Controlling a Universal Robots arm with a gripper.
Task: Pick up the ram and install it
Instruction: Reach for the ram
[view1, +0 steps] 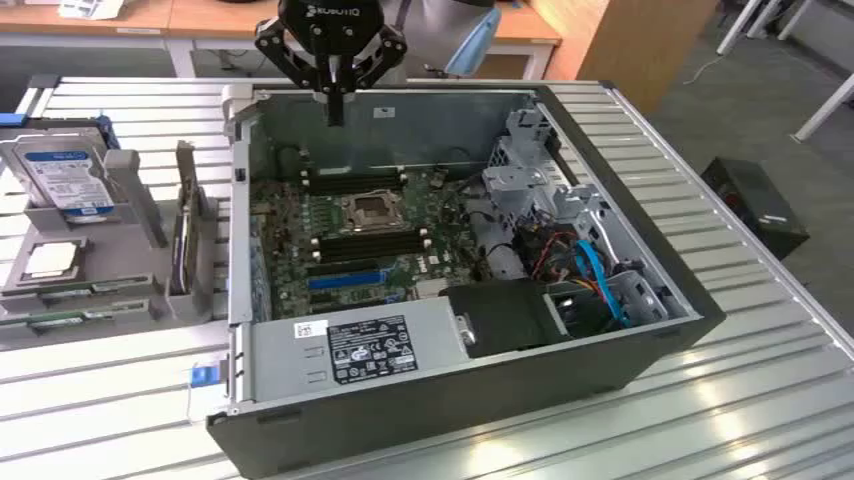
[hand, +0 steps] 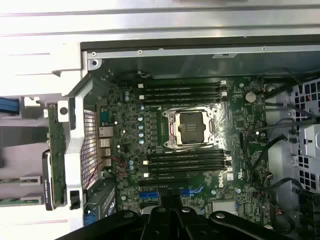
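Over the open PC case's (view1: 427, 125) far wall, the gripper (view1: 331, 105) hangs pinched fully closed, holding nothing. Pretty sure the ram (view1: 54, 319) lies in the grey rack (view1: 134, 200) by the tabletop's edge on the exterior view's left, probably staged there for easy grabbing.

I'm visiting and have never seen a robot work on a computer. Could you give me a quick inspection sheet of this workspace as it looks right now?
Surface: slatted metal table carrying an open computer case.
Job's things: the ram seems to be the thin green strip lying in the grey holder at the exterior view's left; the black memory slots look empty.
Clutter: hard drive standing upright in the holder.
Grippers: gripper shut, holding nothing, above the case's far wall.
Cables: blue cables inside the case.
Surroundings: wooden desks; black box on the floor.
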